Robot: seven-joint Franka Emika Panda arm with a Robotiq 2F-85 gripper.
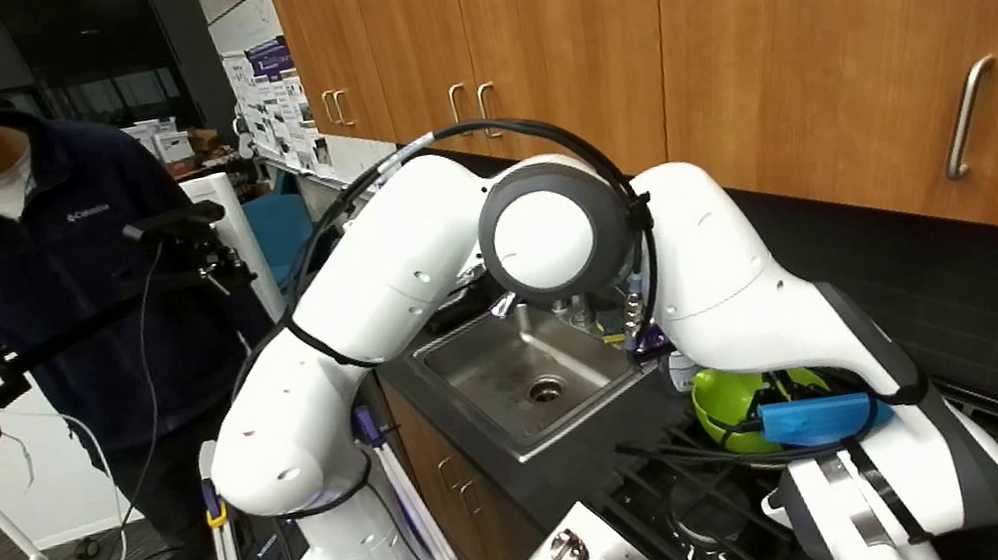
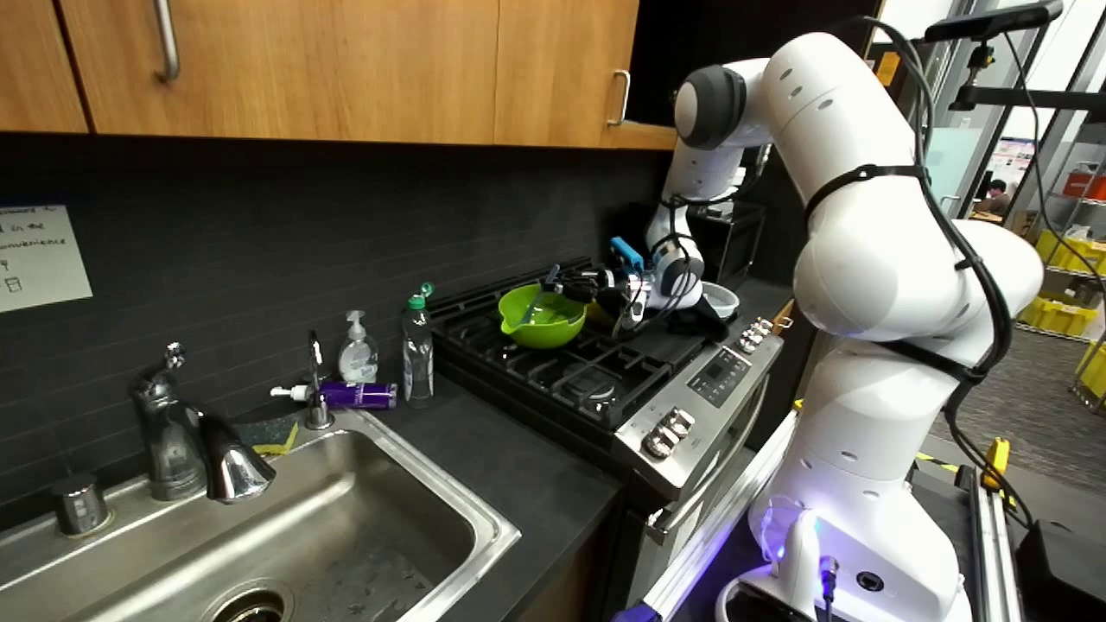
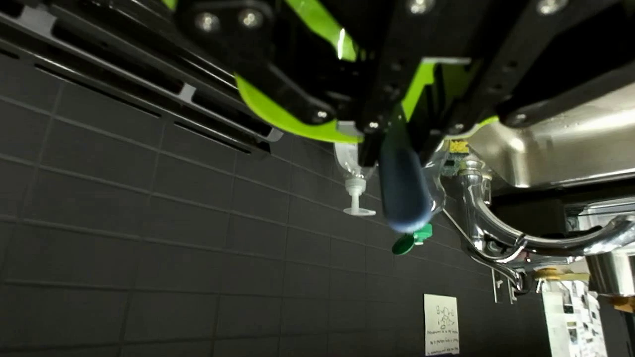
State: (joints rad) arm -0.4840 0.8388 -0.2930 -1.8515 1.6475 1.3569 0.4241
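Observation:
My gripper is at a bright green bowl on the stove. It is shut on the blue-grey handle of a utensil, which slants down into the bowl. In the wrist view, the rounded handle end sticks out between the dark fingers. The utensil's lower end is hidden there by the gripper. The green bowl shows behind the fingers. In an exterior view, the bowl is partly covered by the wrist and its blue block, and the fingertips are hidden.
The stove has black grates and front knobs. A steel sink with a faucet is beside it. A green-capped bottle, a pump bottle and a lying purple bottle stand between. A pale container is behind the wrist.

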